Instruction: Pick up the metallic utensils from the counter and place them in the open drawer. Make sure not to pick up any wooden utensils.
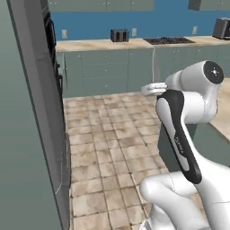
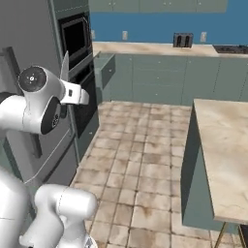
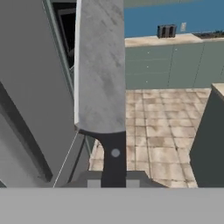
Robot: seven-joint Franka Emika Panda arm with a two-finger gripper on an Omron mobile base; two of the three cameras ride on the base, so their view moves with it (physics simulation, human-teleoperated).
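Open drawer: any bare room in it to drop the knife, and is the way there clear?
The open drawer juts from the cabinets right of the oven; its inside can't be seen. The tiled floor between oven wall and counter is bare. It's tighter at the oven side, where the tool holds the knife.

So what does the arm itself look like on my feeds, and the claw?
The arm is glossy white with rounded, bulbous links. A black band with faint pale lettering runs down one link, and a dark round cap with a small centre mark covers a joint. No loose cables show. The claw has small pale grey fingertips on a grey body.
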